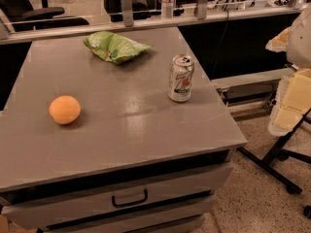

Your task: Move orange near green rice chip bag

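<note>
Orange [64,109]: near the left edge of the table [146,130], towards the front, untouched. Chip bag [115,46]: by the back edge, well apart from the orange. Can [181,78]: near the right edge. Gripper: at the right edge of the view, open and empty; the whole move is judged still to do.

On table [146,140]: orange [64,109] front left, chip bag [115,46] back centre, can [181,78] right, well apart; gripper open at right edge of view.

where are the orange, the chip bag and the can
orange [64,109]: camera view, middle of the fruit
chip bag [115,46]: camera view, middle of the foil
can [181,79]: camera view, side label
gripper: camera view, right edge
</note>
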`<state>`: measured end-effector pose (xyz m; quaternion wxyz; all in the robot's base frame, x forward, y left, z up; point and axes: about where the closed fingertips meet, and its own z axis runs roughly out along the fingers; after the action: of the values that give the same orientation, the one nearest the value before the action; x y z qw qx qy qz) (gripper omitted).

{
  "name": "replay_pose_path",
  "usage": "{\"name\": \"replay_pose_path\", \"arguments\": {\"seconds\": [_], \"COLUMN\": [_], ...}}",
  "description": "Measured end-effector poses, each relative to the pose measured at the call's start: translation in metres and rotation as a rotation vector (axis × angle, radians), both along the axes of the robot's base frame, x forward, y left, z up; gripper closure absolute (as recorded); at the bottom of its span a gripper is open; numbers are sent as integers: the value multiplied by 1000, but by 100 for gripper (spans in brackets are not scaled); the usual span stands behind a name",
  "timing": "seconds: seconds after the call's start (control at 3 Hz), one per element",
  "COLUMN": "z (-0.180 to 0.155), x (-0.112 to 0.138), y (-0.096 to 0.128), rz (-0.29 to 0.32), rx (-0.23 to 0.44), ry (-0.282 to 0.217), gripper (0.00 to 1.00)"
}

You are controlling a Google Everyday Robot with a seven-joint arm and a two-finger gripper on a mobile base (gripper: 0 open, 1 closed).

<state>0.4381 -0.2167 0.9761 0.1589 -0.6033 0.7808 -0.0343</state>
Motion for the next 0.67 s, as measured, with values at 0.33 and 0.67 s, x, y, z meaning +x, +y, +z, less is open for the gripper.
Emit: {"name": "replay_pose_path", "arguments": {"seconds": [0.33, 0.67], "z": [0, 2], "x": [0, -10], "y": [0, 9], "rz": [0, -66], "rx": [0, 90], "ry": [0, -15], "gripper": [0, 0]}}
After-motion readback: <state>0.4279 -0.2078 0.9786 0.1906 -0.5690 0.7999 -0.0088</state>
